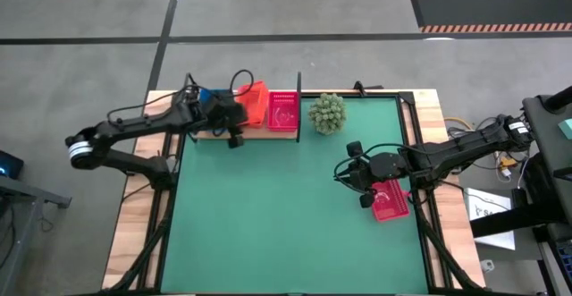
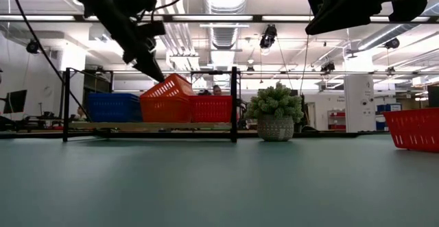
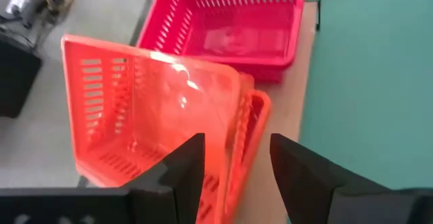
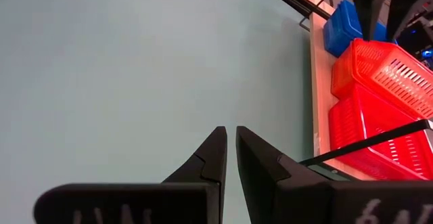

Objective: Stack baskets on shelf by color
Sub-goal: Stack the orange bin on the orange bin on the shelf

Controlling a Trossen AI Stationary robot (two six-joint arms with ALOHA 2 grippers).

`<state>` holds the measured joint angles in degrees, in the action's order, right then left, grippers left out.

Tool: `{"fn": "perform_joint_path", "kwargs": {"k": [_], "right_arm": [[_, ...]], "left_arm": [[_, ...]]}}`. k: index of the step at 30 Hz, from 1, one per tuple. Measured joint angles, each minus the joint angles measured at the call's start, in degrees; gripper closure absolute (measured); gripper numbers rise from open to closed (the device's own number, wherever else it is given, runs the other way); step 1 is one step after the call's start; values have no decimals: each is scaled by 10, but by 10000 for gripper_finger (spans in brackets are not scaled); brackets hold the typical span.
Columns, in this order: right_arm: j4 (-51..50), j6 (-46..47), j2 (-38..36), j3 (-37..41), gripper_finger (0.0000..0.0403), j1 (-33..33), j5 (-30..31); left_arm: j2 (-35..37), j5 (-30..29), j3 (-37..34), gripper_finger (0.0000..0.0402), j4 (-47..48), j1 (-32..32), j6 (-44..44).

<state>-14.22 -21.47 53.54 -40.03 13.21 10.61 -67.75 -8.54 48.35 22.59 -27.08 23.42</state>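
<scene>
Left gripper [image 1: 234,131] over shelf [image 1: 210,134], fingers apart, orange basket [image 3: 155,116] tilted beneath.

High view: shelf at upper left of the mat [image 1: 286,224]; blue basket [image 2: 113,108], orange, then red basket [image 1: 283,111] in a row on it, black post [image 2: 234,103] at the red end. Orange one leans on another orange basket under it; left fingers straddle its rim, gripping nothing. Right gripper [image 1: 356,184] at mid-right, fingers together, empty, above the mat beside a second red basket [image 1: 391,200] near the right edge. Plant [image 1: 327,114] just right of the post.
</scene>
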Motion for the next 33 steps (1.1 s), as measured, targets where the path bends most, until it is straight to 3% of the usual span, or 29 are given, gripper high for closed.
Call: {"fn": "perform_joint_path", "kwargs": {"k": [9, 18, 28, 33], "right_arm": [[7, 5, 0, 0, 376, 0, 0], [19, 5, 0, 0, 376, 0, 0], [36, 9, 0, 0, 376, 0, 0], [39, 6, 0, 0, 376, 0, 0]], "left_arm": [[-17, -5, -26, 267, -89, -3, 10], [-19, -5, -26, 392, -90, -3, 10], [-5, -13, 8, 399, -76, 23, 12], [-5, -55, 66, 399, 15, 33, 28]]}}
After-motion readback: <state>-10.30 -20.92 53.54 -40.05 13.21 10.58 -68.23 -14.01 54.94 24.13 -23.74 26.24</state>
